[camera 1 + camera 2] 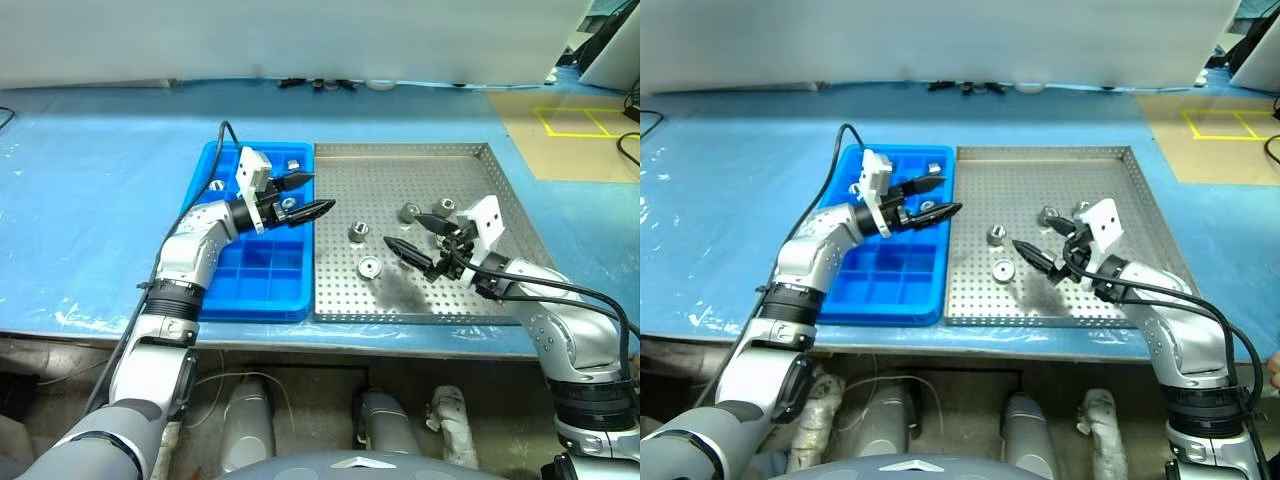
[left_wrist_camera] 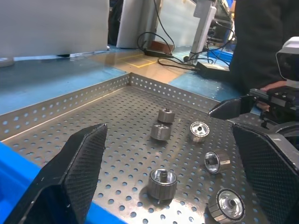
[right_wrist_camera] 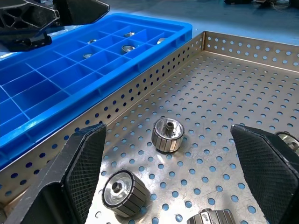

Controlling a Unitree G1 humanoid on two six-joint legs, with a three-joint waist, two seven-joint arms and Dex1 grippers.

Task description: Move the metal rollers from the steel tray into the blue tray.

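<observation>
A: Where are the metal rollers (image 1: 358,232) found?

B: Some are seen lying loose on the steel tray (image 1: 400,165), near its middle. One lies flat like a little wheel (image 1: 370,267). A few are already seen in the far squares of the blue tray (image 1: 215,300), which sits touching the steel tray on its left side, on the bench (image 1: 90,200).

A: How are the tools held?

B: The left tool (image 1: 305,196) is held wide open above the blue tray's right edge, with nothing between its fingers. The right tool (image 1: 412,238) is also held wide open, low over the steel tray, and it is empty too.

A: Which step is judged to be in hand?

B: A new roller is probably about to be picked up. The right tool is nearest to the loose ones.

A: How can it be done well?

B: 1 roller should be picked, not 2. The fingers should be placed on both round sides, with the roller in the middle. The squeeze should be slow, because the rollers are smooth and can roll away. The roller should be lifted clear of the raised rim before it is carried across.

A: And the drop?

B: An empty square should be chosen, and the roller should be let go low down.
</observation>
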